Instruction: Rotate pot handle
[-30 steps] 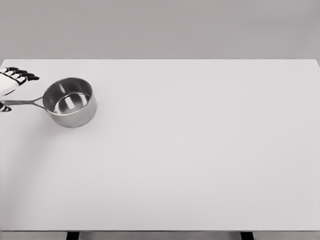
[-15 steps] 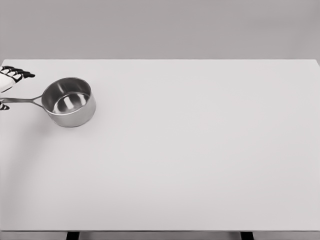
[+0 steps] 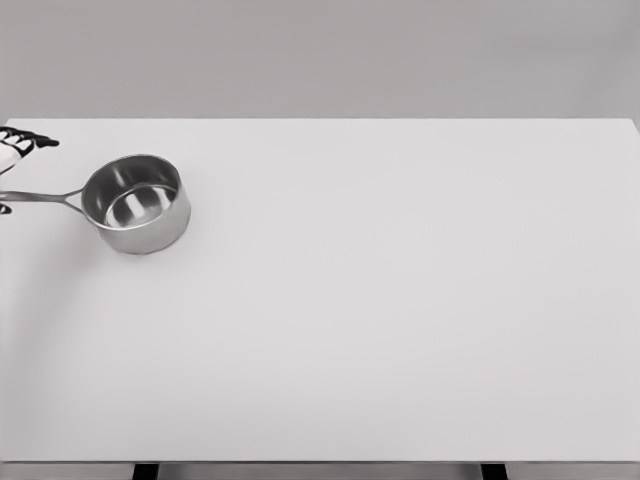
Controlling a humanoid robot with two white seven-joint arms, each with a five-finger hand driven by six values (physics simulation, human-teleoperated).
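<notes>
Head view. A stainless steel saucepan (image 3: 136, 203) stands upright and empty on the white table (image 3: 400, 300), at about 10 o'clock of the tabletop. Its handle (image 3: 45, 196) points toward 9 o'clock and runs off the picture's left edge. The left hand (image 3: 14, 148) shows only as dark fingertips (image 3: 32, 139) at that edge; whether it grips the handle cannot be told. How much rotation is done or left cannot be judged.

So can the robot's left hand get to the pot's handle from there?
Probably yes. The left hand sits at the picture's left edge, right by the end of the handle, which points toward it. Nothing on the table stands between them.
</notes>
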